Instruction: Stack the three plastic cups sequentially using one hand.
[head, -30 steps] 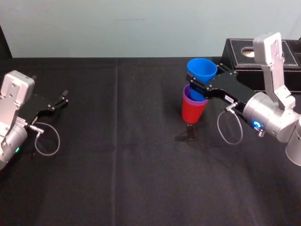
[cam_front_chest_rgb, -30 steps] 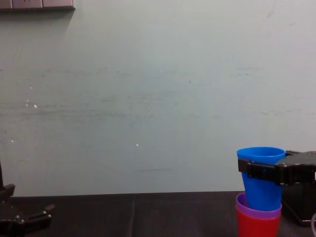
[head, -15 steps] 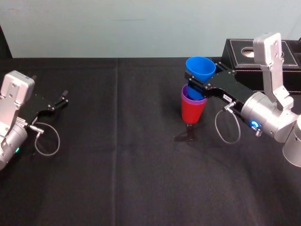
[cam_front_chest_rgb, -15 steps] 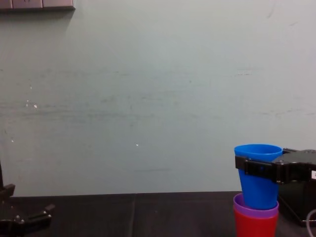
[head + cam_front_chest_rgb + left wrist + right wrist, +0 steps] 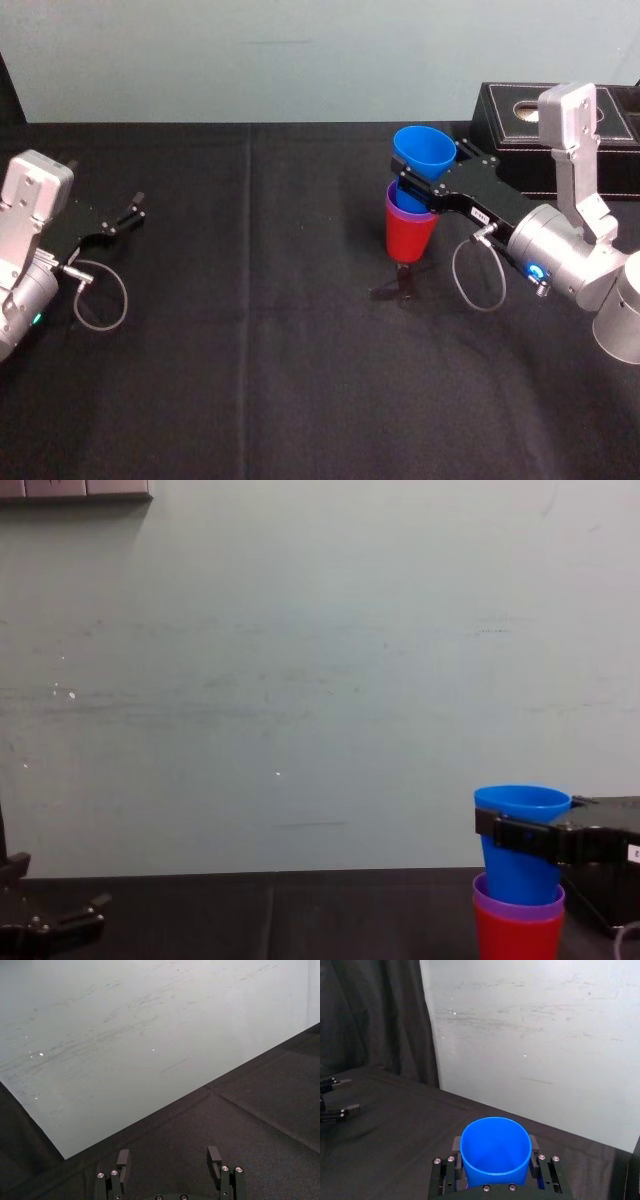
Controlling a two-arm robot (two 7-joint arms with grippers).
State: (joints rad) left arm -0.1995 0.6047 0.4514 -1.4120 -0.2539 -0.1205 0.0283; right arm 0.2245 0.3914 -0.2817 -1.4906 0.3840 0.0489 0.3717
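Left end effector [image 5: 133,208] sits way off to the left of the red cup [image 5: 410,240], low over the black desk [image 5: 250,350]. Its fingers are spread apart with nothing between them, which is clear in the left wrist view [image 5: 168,1157]. It also pokes into the chest view's bottom left corner [image 5: 60,925].

The red cup stands upright on the desk, well right of centre. The purple cup [image 5: 400,212] is nested inside it, so only a purple band shows above the red rim [image 5: 518,900]. The blue cup [image 5: 425,152] is directly above the red cup with its bottom dipped into the purple one. Most of its body sticks up out of the stack, and from the head view it looks tipped a bit.

Right end effector [image 5: 418,186] reaches in from the right of the red cup and is clamped on the blue cup, one finger on each side just below its rim [image 5: 525,837]. The right wrist view looks straight down into the blue cup [image 5: 495,1147] sitting between the fingers.

Black stitched box [image 5: 520,125] is behind and right of the red cup, at the back of the desk.
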